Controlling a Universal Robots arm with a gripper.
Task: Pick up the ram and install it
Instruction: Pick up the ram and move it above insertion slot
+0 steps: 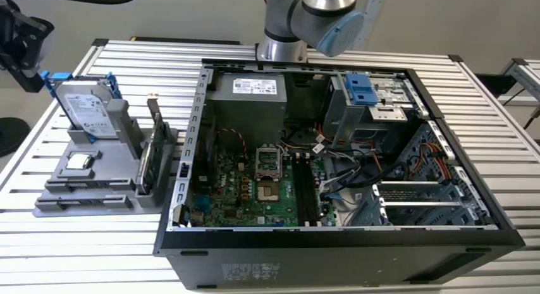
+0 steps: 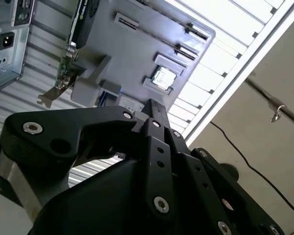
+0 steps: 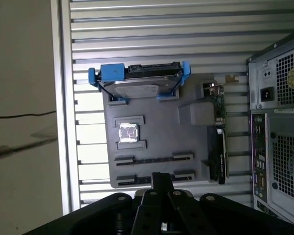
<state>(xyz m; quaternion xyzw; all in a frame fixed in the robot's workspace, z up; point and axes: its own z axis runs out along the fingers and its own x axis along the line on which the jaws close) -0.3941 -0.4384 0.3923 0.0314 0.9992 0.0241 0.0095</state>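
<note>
My gripper (image 3: 159, 177) hangs high over the grey parts holder (image 3: 157, 117), above the end with the long narrow slots (image 3: 153, 159). In both wrist views its two black fingers meet in one narrow bar, shut, and I see nothing between them; the tip also shows against the holder (image 2: 153, 105). The ram is in the holder's long narrow slots. The open computer case (image 1: 181, 199) lies on the table with the green motherboard (image 1: 245, 193) and its black slots (image 1: 304, 186) facing up.
The holder (image 1: 85, 202) carries a silver hard drive in a blue frame (image 1: 85, 110), a small square chip (image 1: 80, 160) and a green card with a metal bracket (image 1: 150, 155). A black stand (image 1: 19, 47) rises off the table at the exterior view's left.
</note>
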